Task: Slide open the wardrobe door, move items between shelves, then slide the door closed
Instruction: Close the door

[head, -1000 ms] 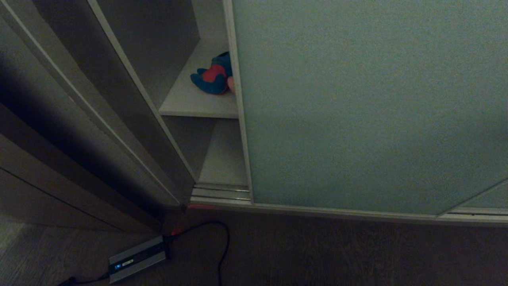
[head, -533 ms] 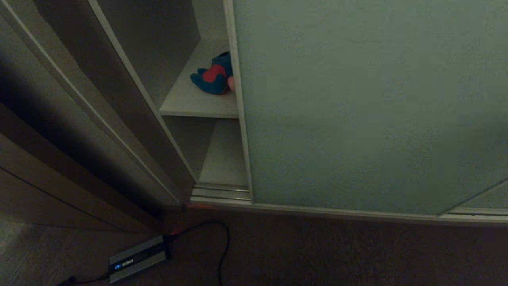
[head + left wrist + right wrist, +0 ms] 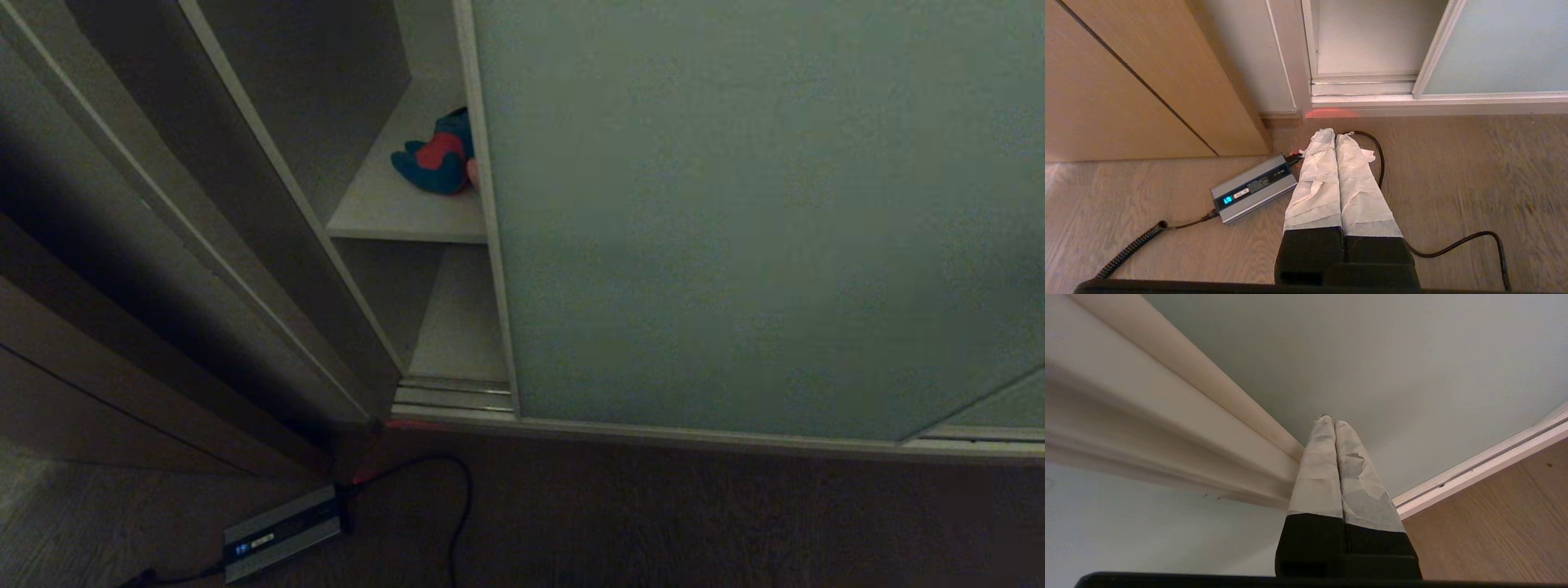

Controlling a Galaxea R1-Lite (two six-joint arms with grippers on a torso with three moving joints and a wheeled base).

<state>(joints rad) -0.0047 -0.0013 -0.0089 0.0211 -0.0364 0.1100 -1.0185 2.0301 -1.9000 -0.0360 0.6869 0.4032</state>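
Your head camera alone shows the blue plush toy with red belly [image 3: 437,159] on the off-white upper shelf [image 3: 392,208], at 9 o'clock of the pale grey-green sliding door [image 3: 735,220]. The wrist views alone show the empty, pressed-together left gripper [image 3: 1336,136] over the floor and the right gripper [image 3: 1329,419], likewise closed, at the door.

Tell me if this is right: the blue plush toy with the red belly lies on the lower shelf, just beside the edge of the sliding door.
Not quite. The blue plush toy lies on the upper shelf, not the lower one; the head view shows it there, beside the edge of the sliding door. The visible part of the lower shelf holds nothing.
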